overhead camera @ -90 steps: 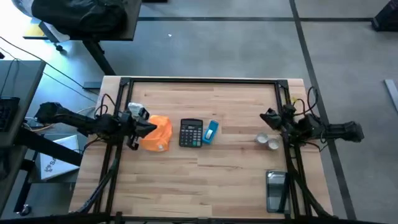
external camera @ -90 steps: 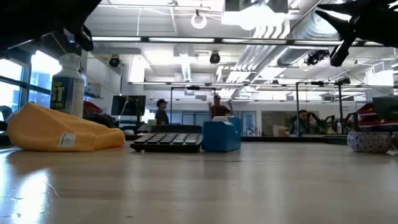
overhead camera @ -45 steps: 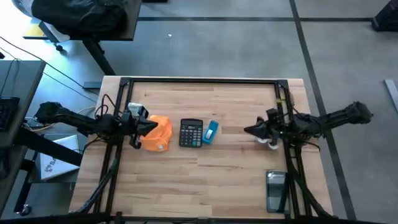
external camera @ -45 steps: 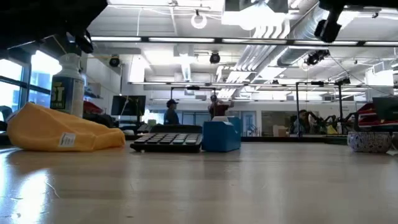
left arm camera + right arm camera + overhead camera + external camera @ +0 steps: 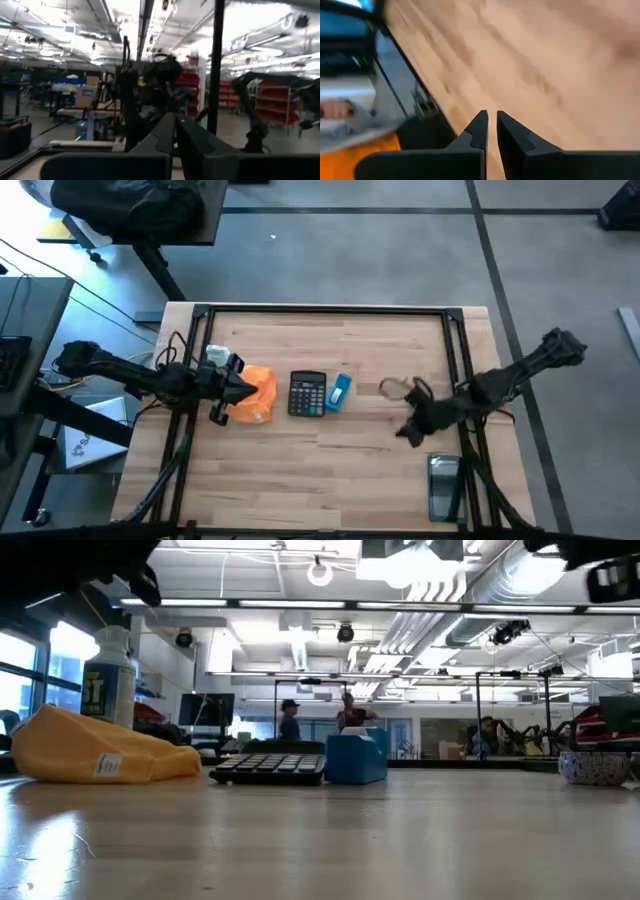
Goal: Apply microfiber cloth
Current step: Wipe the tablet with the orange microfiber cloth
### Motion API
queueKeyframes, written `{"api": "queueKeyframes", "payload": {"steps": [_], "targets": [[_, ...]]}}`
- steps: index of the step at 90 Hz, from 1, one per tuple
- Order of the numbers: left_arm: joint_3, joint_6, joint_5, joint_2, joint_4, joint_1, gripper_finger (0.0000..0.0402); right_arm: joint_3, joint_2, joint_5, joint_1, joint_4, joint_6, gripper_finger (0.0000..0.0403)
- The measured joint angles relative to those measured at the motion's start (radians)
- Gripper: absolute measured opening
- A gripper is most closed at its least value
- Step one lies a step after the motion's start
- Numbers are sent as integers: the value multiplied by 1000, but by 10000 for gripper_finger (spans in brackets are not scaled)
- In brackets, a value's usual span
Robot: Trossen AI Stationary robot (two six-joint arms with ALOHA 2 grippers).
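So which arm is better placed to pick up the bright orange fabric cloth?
Left: its gripper hangs right at the bright orange fabric cloth, while the right gripper is far across the wooden table, beyond the black calculator.

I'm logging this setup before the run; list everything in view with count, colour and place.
Cloth: one, orange, left part of the table, beside the calculator.
Calculator: one, black, table middle.
Blue object: one, just right of the calculator.
Spray bottle: one, white, by the cloth.
Cups: small and pale, right side; count unclear.
Dark device: one, near right edge.
People: at least two, far back in the room.
Left gripper: dark, shut, at the cloth's left edge.
Right gripper: dark, nearly shut, over bare wood right of centre.
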Motion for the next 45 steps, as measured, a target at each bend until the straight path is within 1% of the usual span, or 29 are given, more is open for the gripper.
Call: {"api": "queueKeyframes", "payload": {"steps": [8, 17, 27, 35, 45], "targets": [[9, -1, -26, 33, 0, 1, 0, 17, 59, -30, 41, -4, 1, 9], [27, -1, -23, 66, 0, 1, 0, 26, 113, -60, 88, -3, 14, 9], [50, -1, -18, 101, 2, 1, 0, 24, 157, -141, 146, -23, 108, 9], [63, -1, 3, 136, 0, 1, 0, 23, 182, -213, 196, -82, 184, 9], [92, -1, 9, 189, 1, 0, 0, 22, 205, -227, 258, -172, 251, 9]]}}
